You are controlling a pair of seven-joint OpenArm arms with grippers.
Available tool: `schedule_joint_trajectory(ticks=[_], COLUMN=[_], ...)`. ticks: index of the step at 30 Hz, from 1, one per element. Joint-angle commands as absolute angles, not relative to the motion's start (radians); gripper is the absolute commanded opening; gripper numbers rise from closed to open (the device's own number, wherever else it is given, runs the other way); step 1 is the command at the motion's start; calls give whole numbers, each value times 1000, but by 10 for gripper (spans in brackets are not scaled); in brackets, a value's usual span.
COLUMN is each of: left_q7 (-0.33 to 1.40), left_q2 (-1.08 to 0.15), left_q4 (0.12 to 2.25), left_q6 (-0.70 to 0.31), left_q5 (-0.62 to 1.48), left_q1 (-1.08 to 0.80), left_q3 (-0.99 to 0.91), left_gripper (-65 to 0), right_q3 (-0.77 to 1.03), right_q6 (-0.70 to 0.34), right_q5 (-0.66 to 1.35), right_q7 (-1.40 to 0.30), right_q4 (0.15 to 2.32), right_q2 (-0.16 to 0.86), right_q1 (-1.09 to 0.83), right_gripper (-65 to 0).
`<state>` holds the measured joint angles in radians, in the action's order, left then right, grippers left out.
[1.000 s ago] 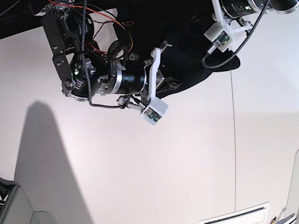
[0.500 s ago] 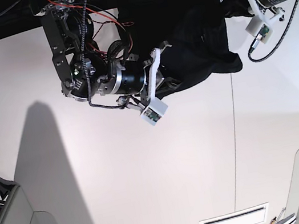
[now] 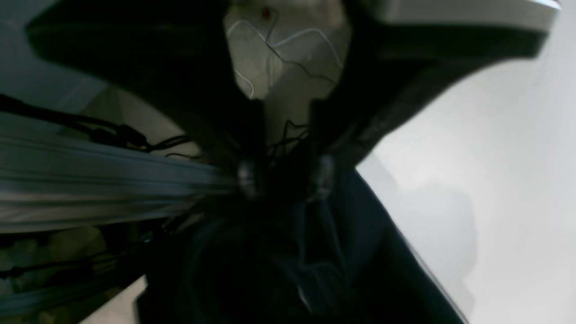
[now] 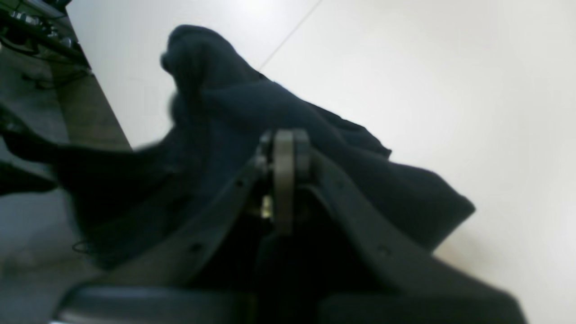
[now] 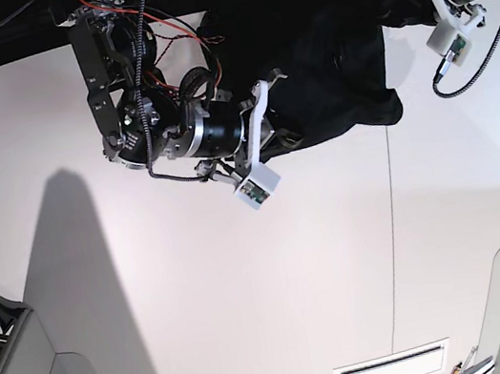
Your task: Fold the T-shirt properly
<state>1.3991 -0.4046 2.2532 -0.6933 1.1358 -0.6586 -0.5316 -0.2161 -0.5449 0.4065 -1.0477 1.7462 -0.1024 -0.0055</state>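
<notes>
One black T-shirt [image 5: 326,67] lies bunched in a heap at the top middle of the base view, on the white tabletop [image 5: 249,294], its lower edge ending in a rounded fold near the tabletop's seam. Two arms are in view, one at each side of the heap.

The right gripper [image 5: 273,139] sits at the left edge of the cloth in the base view, its white wrist camera block just below it. In the right wrist view its jaws are pressed together at the centre of the frame, with the T-shirt [image 4: 315,135] piled behind and around them; whether any cloth is caught between them cannot be told.

The left gripper [image 5: 392,2] is at the upper right of the base view, at the right edge of the heap. In the blurred left wrist view its two fingertips [image 3: 245,173] stand apart with a gap between them, dark cloth [image 3: 315,252] lying below them.
</notes>
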Motion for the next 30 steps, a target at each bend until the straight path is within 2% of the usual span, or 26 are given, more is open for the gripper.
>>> schedule_joint_trajectory(ticks=[1,6,10,13,15,18,23,30], left_q7=[1388,1388,1372,1365,1361,1345,1317,1312], left_q2=[-415,-416,-416,-416,-415,-415,-416,-415], left_q4=[2272,2272,2272,2272,2272,2272,2272,2272], left_q6=[-698,-698,-698,-698,-698,-698,-698,-698], left_q5=[1142,1092,1084,1083,1083,1082,1079,1080], left_q1=[-670,-685,-684,-684,-684,-684,-684,-684], left_q3=[-539,-539,-539,-539,-539,-539,-539,-539], left_gripper=[-436,-437,-437,-437,-437,-437,-437,-437], right_q3=[-217,-217,-217,-218,-222,-269,-450,-645], right_q6=[-546,-546,-546,-549,-587,-615,-626,-625], right_q5=[426,439,569,710,809,879,827,554], right_q7=[-1021,-1021,-1065,-1139,-1221,-1332,-1362,-1259], right_q4=[1759,1760,1761,1766,1768,1768,1768,1753], right_q2=[-111,-111,-112,-112,-115,-115,-86,-21], right_q1=[10,12,41,76,99,125,127,127], right_gripper=[-650,-650,-650,-650,-650,-650,-650,-650])
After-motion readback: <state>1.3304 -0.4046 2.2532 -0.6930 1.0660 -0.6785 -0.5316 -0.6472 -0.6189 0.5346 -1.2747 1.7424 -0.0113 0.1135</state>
